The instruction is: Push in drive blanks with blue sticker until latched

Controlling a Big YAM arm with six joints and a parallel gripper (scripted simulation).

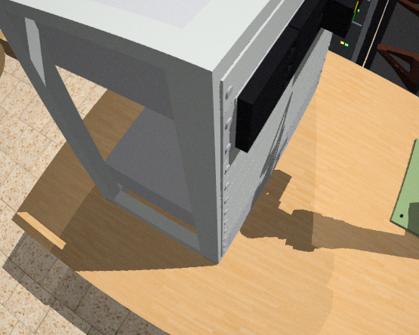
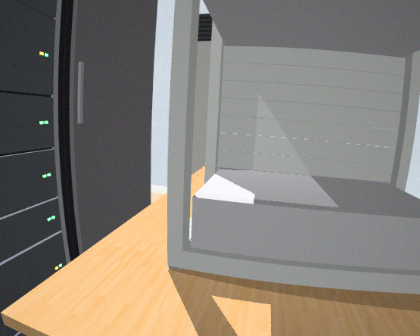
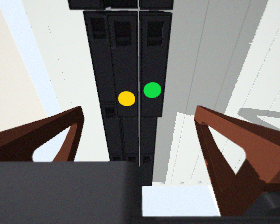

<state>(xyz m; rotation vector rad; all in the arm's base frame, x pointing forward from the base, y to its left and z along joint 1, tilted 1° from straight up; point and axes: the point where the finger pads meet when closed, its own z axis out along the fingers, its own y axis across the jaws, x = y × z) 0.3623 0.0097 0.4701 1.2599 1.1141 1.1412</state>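
The grey rack (image 1: 197, 49) (image 2: 178, 151) stands on the wooden table (image 1: 325, 264) (image 2: 118, 272). Black drive blanks (image 1: 265, 102) stick out of its front face near the top. In the wrist view two blanks lie side by side, one with a yellow sticker (image 3: 126, 98) and one with a green sticker (image 3: 152, 90). No blue sticker shows in any view. My gripper (image 3: 139, 112) (image 1: 391, 26) is open and empty, its brown fingers spread wide in front of the rack's face, level with these two blanks and apart from them.
A green plate (image 1: 416, 189) lies flat on the table at the right. A dark server cabinet (image 2: 23, 132) with small lights stands beside the table. The rack's rear is open, and its base (image 2: 307, 231) and its inside show through it.
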